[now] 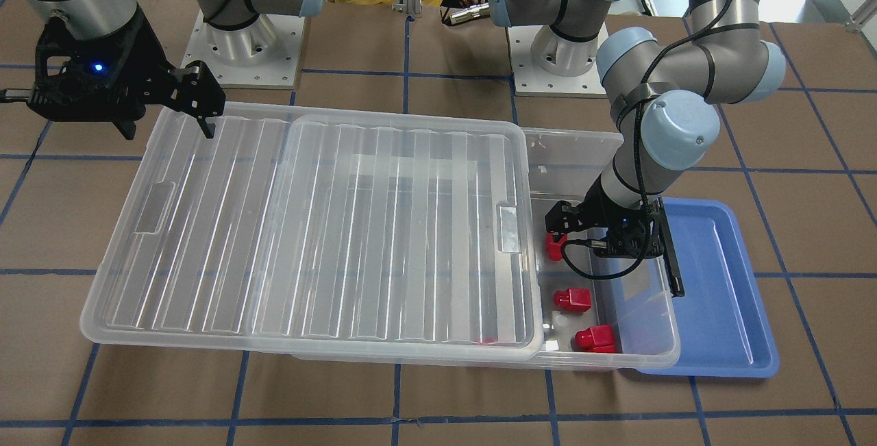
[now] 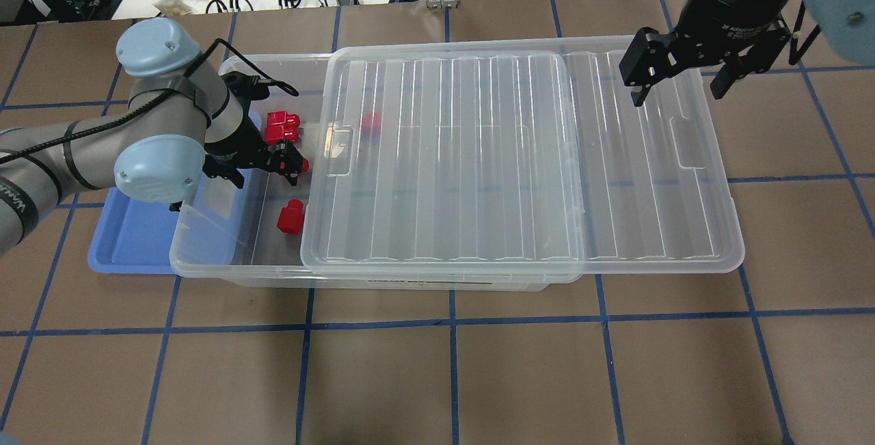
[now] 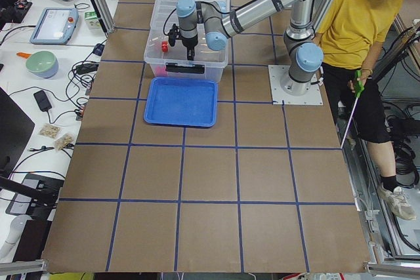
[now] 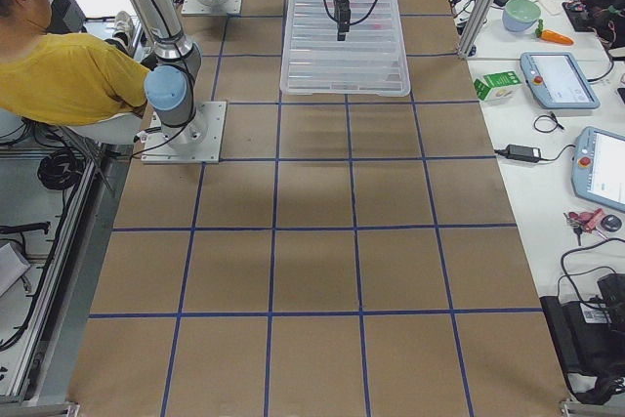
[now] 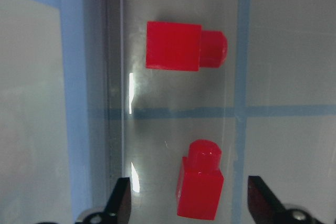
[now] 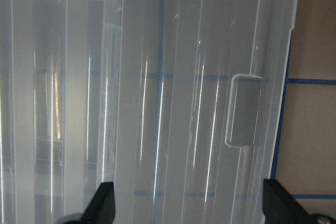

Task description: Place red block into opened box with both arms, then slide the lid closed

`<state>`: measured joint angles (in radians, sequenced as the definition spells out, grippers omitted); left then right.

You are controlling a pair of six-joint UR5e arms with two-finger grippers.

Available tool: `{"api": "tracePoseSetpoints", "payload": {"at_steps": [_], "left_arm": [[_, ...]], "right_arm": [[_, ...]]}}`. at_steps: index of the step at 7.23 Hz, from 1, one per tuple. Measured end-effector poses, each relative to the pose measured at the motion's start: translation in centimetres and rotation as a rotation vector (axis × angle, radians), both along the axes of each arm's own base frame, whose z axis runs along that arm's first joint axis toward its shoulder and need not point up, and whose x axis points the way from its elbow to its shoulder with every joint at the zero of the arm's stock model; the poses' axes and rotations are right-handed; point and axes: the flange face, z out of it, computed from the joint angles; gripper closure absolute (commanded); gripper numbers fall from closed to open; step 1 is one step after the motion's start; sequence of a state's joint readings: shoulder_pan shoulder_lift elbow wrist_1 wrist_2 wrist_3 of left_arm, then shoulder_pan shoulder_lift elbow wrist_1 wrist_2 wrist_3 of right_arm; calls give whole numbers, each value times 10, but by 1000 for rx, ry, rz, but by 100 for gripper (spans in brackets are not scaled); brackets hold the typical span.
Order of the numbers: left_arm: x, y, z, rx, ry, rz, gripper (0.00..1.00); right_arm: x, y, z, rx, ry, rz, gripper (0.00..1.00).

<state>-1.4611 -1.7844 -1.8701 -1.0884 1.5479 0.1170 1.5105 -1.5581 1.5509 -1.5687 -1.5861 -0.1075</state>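
Observation:
The clear box (image 2: 232, 271) lies on the table, with the ribbed lid (image 2: 519, 158) slid toward my right so one end stands uncovered. My left gripper (image 2: 287, 161) reaches down into that open end. It is open, and a red block (image 5: 199, 187) lies on the box floor well below its fingers without touching them. Two more red blocks (image 2: 282, 127) (image 2: 290, 216) rest nearby, and another (image 2: 370, 122) shows through the lid. My right gripper (image 2: 677, 86) hovers open above the lid's overhanging end (image 6: 173, 103), holding nothing.
A flat blue tray (image 2: 130, 240) sits against the box's open end, partly under my left arm. A person in a yellow shirt (image 3: 357, 18) stands behind the robot bases. Brown table with blue tape lines surrounds the box.

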Motion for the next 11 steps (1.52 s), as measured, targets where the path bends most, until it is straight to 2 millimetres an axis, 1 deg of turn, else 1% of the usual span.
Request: {"api": "tracePoseSetpoints", "payload": {"at_steps": [1,2,3,4,5,6,7,8,9,11], "left_arm": [[-1,-3,37,-6,-1,-2,0],[-1,-3,80,-5,-1,-3,0],[-3,1,125,-5,1,-4,0],[-7,11,166,-16,0,-10,0],[-17,25,198,-37,-4,-27,0],[-29,36,215,-56,-9,-48,0],[-36,41,219,-61,-9,-64,0],[-39,42,216,-60,-6,-75,0],[-40,44,214,-67,-4,-79,0],[-40,47,212,-79,-6,-77,0]], "right_arm": [[-8,-5,-6,13,-1,-8,0],[-27,-13,-14,28,-2,-39,0],[-58,-19,-18,36,-4,-93,0],[-89,-23,-22,44,-7,-131,0],[-115,-27,-30,59,-2,-137,0],[-136,-32,-41,80,14,-133,0],[-154,-35,-52,100,24,-127,0],[-166,-38,-63,115,25,-115,0],[-172,-41,-76,125,24,-105,0],[-174,-42,-102,147,14,-102,0]]}}
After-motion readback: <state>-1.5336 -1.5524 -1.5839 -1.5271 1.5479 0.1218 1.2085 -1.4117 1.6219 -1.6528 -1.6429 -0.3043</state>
